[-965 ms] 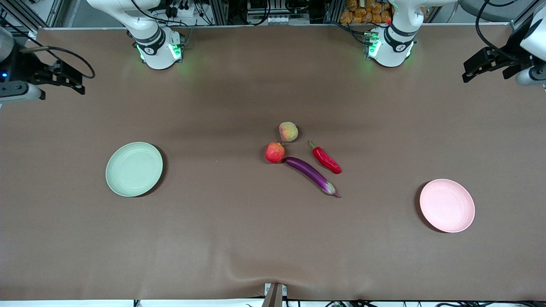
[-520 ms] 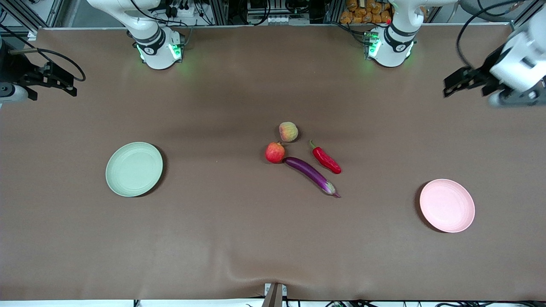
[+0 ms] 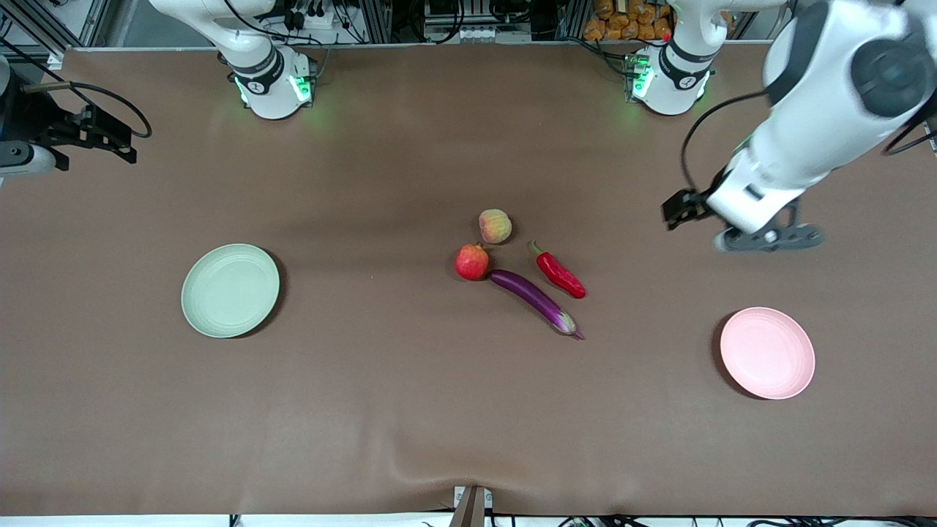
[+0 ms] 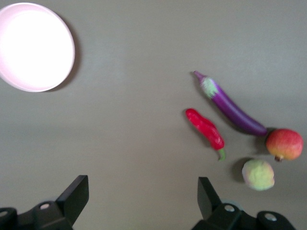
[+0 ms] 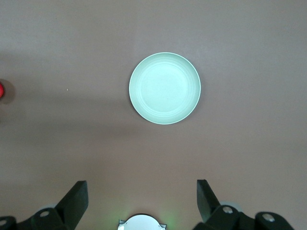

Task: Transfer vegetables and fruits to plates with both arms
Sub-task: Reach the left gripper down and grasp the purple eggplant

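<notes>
With both claws spread wide and empty, the left gripper [image 3: 677, 210] over bare table near the red chili pepper [image 3: 561, 274] and the right gripper [image 3: 110, 139] waiting, the chili may roll against the eggplant [image 3: 533, 297] beside it.

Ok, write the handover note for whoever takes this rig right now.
Left gripper: open, empty, over bare table between chili pepper and pink plate.
Right gripper: open, empty, waiting up at the right arm's end, above the green plate.
Peach, pomegranate, eggplant and chili clustered mid-table.
Done: nothing plated.
Left: all four items.
</notes>
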{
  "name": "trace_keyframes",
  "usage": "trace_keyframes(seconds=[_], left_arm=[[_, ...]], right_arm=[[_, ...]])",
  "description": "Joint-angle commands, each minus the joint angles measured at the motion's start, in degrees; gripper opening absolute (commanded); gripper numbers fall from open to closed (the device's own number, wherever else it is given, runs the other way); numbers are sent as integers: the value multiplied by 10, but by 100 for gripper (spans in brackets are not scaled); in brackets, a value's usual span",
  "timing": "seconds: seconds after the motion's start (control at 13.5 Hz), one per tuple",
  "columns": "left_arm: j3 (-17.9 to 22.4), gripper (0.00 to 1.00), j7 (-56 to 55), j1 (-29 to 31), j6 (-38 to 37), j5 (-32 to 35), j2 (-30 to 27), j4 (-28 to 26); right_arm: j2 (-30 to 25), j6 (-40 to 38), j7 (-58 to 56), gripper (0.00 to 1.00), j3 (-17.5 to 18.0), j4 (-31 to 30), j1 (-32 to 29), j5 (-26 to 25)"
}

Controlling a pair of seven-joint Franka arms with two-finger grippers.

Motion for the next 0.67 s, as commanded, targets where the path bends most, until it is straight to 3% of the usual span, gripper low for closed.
trace_keyframes(seconds=[0.0, 0.22, 0.59], left_arm=[[-27, 100, -47, 3, 112, -6, 17, -72], [-46, 100, -127, -10, 198, -2, 69, -98], [-45, 100, -327, -71, 279, 45, 156, -102]], right_arm=[[-7, -8, 10, 100, 2, -2, -1, 7], [-6, -8, 10, 100, 1, -3, -5, 12], [-8, -11, 10, 100, 1, -4, -5, 11]])
